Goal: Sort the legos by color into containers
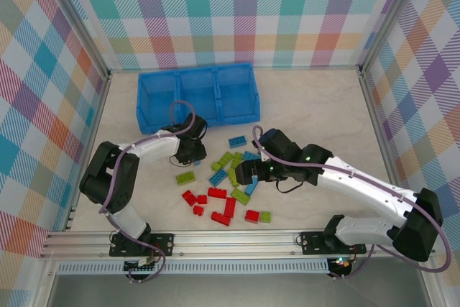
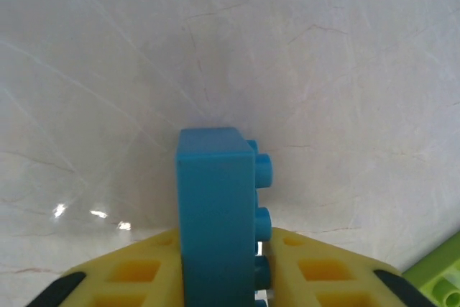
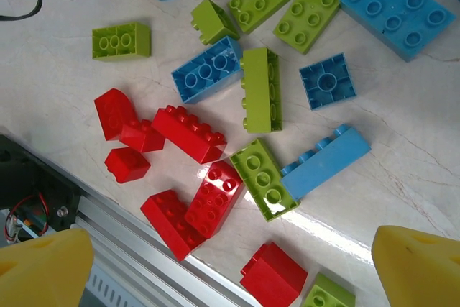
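"Gripping anything, that left gripper point(image 1: 191, 150)?"

"Yes. Its yellow fingers point(image 2: 136, 275) are clenched on a blue brick point(image 2: 215, 199). The brick is held on edge, with its studs facing 3 o'clock in the wrist view, low over the pale marbled table point(image 1: 323, 106). Whether it touches the table, I cannot tell."

"And the right gripper point(image 1: 243, 172)?"

"Released, jaws spread wide, grasping nothing. It hangs over the 3 o'clock side of the legos point(image 1: 218, 176), with its yellow fingertips point(image 3: 43, 267) well apart above the bricks."

"Where do the legos lie?"

"Loose on the table between the two arms. Seen from above, the red ones point(image 1: 217, 193) cluster toward 6 o'clock of the pile, with lime and blue mixed nearer the middle. One lime brick point(image 1: 185, 177) sits off at 9 o'clock, near the left gripper. A second blue brick point(image 1: 237, 141) lies apart at 12 o'clock."

"The containers?"

"The blue bin point(image 1: 154, 102), three compartments in a row, stands at 12 o'clock from the pile, on the far side of the table."
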`<state>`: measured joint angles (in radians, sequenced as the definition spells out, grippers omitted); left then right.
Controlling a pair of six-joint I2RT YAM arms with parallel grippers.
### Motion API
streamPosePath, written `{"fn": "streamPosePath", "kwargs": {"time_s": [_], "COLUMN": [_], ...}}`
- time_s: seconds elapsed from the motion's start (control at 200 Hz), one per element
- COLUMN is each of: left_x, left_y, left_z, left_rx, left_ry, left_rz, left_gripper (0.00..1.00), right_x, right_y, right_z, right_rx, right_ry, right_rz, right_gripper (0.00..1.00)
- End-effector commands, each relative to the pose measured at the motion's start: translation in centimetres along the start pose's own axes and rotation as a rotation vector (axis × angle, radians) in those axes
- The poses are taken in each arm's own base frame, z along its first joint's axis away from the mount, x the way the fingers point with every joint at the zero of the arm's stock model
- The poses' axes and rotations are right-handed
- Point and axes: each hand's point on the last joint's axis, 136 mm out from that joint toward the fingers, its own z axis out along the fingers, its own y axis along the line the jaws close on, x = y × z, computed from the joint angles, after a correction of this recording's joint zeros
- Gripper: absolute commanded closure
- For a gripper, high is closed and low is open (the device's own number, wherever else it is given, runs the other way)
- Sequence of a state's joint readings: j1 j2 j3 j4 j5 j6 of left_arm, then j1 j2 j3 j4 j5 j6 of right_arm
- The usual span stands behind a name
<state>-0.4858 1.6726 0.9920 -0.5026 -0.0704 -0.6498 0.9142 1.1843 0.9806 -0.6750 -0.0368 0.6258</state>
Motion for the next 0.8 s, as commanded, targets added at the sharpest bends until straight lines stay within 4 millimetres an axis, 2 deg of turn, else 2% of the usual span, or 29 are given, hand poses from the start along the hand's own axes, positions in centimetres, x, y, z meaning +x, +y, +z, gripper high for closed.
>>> {"fn": "streamPosePath", "kwargs": {"time_s": [0.0,0.125,0.225,0.33,0.405,0.475,0.545,0.62,0.71,0.795], "left_x": [-1.4,-3.3,-5.6,-9.2,-11.8,-14.0,-16.2,-18.2,-20.2,-21.9], "left_y": [-0.2,-0.5,-0.5,0.8,2.3,3.6,4.8,5.9,7.0,7.2], "left_z": [-3.2,-7.1,-11.0,-14.2,-15.3,-15.4,-14.6,-13.1,-10.2,-7.8], "left_rx": [0.003,0.028,0.028,-0.014,-0.043,-0.072,-0.108,-0.141,-0.137,-0.104], "left_ry": [-0.062,-0.151,-0.261,-0.393,-0.431,-0.435,-0.428,-0.406,-0.36,-0.339], "left_rz": [0.037,0.056,0.077,0.072,0.023,-0.019,-0.053,-0.089,-0.151,-0.188], "left_gripper": [0.77,0.8,0.8,0.8,0.8,0.8,0.8,0.8,0.81,0.82], "right_x": [-0.6,-0.9,-1.1,-1.1,-1.0,-0.9,-0.9,-0.7,-0.5,-0.1], "right_y": [0.7,0.9,1.0,1.0,1.0,1.0,1.2,1.4,1.2,1.1], "right_z": [-0.5,-0.9,-1.2,-1.3,-1.3,-1.4,-1.7,-1.9,-2.0,-2.1], "right_rx": [-0.03,-0.041,-0.053,-0.059,-0.064,-0.07,-0.082,-0.09,-0.085,-0.083], "right_ry": [-0.035,-0.063,-0.078,-0.09,-0.094,-0.092,-0.091,-0.089,-0.085,-0.076], "right_rz": [0.009,0.011,0.011,0.014,0.021,0.028,0.033,0.034,0.04,0.044], "right_gripper": [0.0,0.0,0.01,0.0,0.0,0.0,0.0,0.0,0.0,0.0]}}
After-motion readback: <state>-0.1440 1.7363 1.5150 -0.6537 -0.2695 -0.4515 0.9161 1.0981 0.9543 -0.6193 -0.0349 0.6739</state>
